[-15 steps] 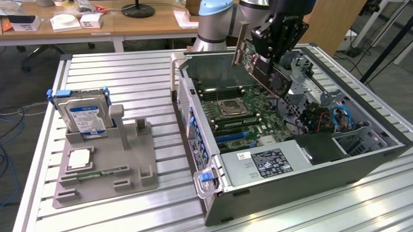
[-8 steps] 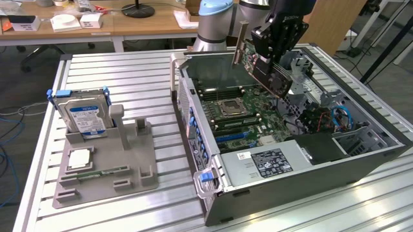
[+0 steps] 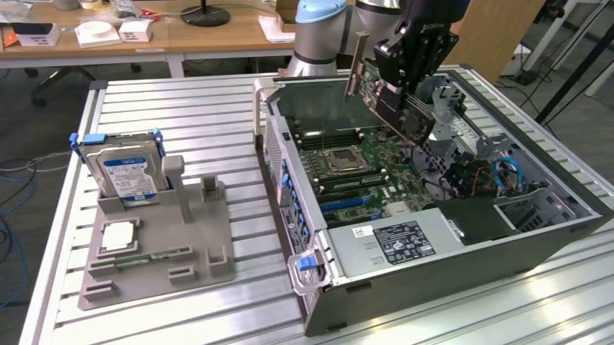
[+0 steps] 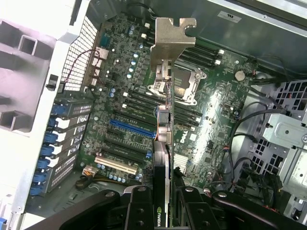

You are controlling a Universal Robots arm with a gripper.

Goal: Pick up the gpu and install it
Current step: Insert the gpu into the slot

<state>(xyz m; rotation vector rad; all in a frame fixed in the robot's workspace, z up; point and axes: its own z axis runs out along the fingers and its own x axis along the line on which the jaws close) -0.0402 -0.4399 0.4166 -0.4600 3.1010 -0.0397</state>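
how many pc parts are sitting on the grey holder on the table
3: a hard drive standing upright at the back, a cpu lying flat in the middle, and a ram stick standing on its long edge nearer the front. Something may be hidden behind the drive.

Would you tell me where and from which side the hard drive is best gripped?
Probably its upper part, from above, jaws across the labelled front and the back. The hard drive stands upright in a slot of the grey stand, so only its top is free; blue rails cover its narrow sides, and a grey post stands close on the exterior view's right.
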